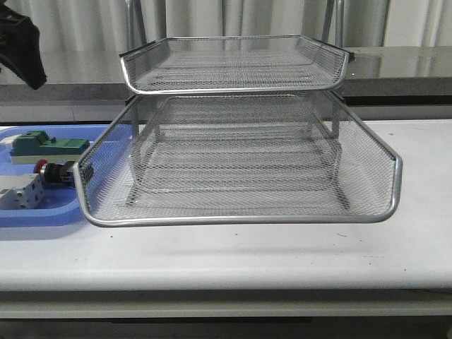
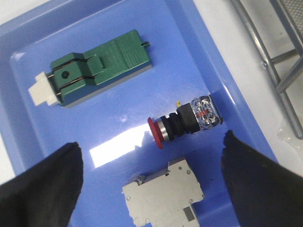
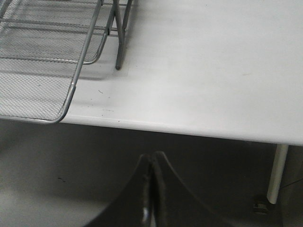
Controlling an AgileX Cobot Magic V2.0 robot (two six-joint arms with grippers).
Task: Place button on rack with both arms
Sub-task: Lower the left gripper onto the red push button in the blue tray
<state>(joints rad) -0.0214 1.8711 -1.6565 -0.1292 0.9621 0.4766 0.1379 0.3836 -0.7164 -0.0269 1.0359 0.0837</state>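
surface: white table [image 1: 233, 254] | on it: rack [image 1: 240, 205], blue tray [image 1: 28, 215], seemingly touching

From my front camera, the small push-button switch with the red mushroom cap [image 1: 55, 171] is only partly hidden behind the corner of the large silver wire-mesh rack [image 1: 240, 176]; I see its red cap and black body clearly. The grey-white block-shaped part [image 1: 20, 191] and the flat blue plastic tray [image 1: 42, 215] are cut off at the left edge. The rack's upright rods run out of the top of that view.

In the left wrist view, the grey-white block [image 2: 163, 197] is cropped at the lower edge, and the left end effector [image 2: 151, 182] shows only as two dark, blurred fingers [image 2: 40, 189].

The right end effector [image 3: 151, 189] is dark and out of focus; its fingertips sit pressed together.
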